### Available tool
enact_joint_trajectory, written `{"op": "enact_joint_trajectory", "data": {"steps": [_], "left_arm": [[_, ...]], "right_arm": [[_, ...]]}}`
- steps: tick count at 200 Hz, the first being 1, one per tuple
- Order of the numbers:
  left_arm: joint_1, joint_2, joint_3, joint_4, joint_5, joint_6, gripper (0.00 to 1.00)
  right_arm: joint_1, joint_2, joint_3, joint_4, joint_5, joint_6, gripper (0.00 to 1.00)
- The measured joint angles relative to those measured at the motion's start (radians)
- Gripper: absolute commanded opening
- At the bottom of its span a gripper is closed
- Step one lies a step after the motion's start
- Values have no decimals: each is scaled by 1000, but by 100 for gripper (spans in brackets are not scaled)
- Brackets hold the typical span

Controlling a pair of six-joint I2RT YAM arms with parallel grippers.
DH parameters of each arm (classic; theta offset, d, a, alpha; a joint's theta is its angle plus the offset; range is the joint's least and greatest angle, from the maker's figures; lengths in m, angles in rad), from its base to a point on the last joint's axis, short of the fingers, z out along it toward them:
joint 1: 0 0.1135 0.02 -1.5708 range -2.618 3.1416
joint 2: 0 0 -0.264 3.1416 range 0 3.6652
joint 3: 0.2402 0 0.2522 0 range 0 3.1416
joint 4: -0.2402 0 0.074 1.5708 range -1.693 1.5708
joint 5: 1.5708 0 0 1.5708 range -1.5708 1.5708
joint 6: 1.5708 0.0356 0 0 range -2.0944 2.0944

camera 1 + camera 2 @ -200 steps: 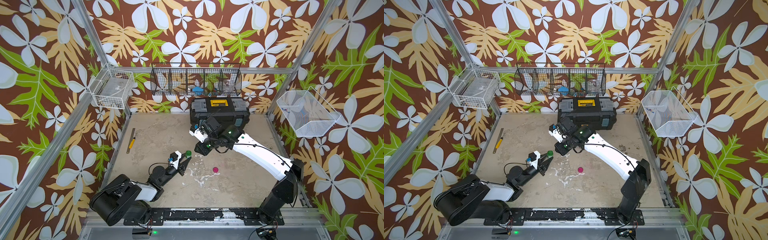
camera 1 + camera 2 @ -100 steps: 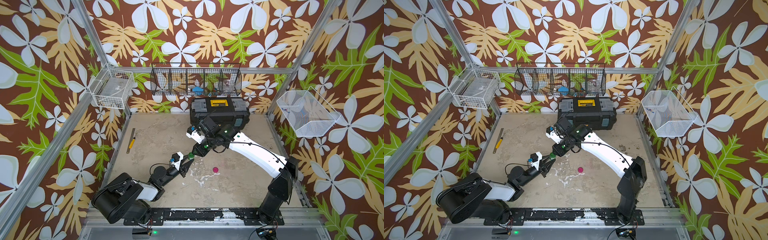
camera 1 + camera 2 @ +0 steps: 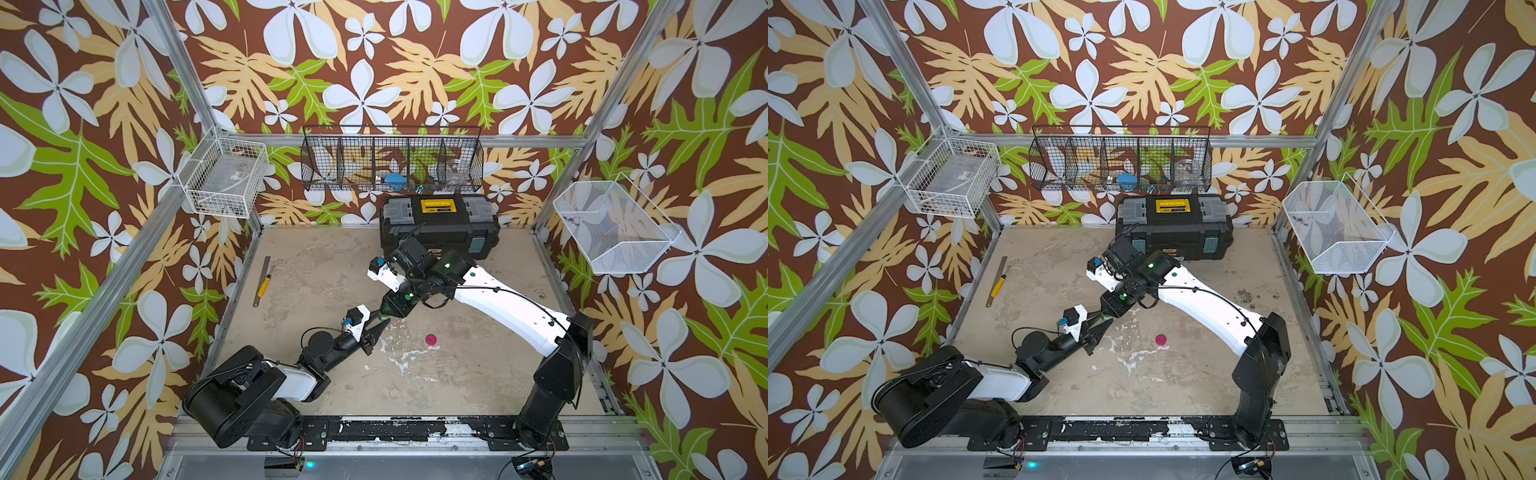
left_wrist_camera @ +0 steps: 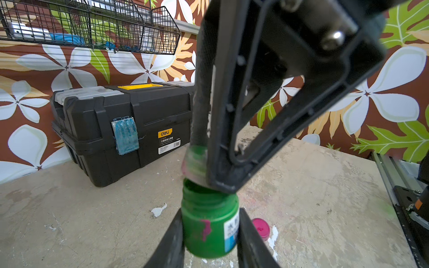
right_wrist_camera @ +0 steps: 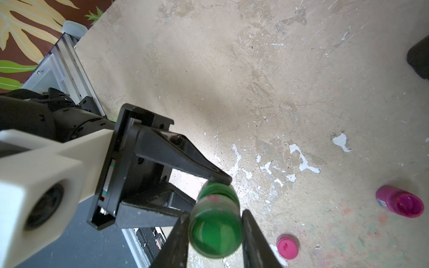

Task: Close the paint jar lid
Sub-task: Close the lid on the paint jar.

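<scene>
Paint jar (image 4: 209, 227) green, pink-smeared; lid (image 5: 214, 234) translucent.

The small green plastic paint jar (image 4: 209, 227) in the black left gripper (image 4: 210, 212) carries a magenta smear and a white-and-blue label. The round green plastic lid (image 5: 214, 234) in the black right gripper (image 5: 216, 214) is tinged pink, over a beige, white-flecked tabletop (image 5: 278, 92).

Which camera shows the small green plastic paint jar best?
Left wrist: the green paint jar sits close, threads, label and pink smear clear. Right wrist shows only its top past the green lid. In both top views it's nearly hidden.
</scene>
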Motion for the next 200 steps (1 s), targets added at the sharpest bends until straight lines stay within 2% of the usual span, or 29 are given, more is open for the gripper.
{"op": "enact_joint_trajectory", "data": {"steps": [200], "left_arm": [[-2,-17,3,-48,0,23,12]], "right_arm": [[-1,38,31,-37,21,-15,35]]}}
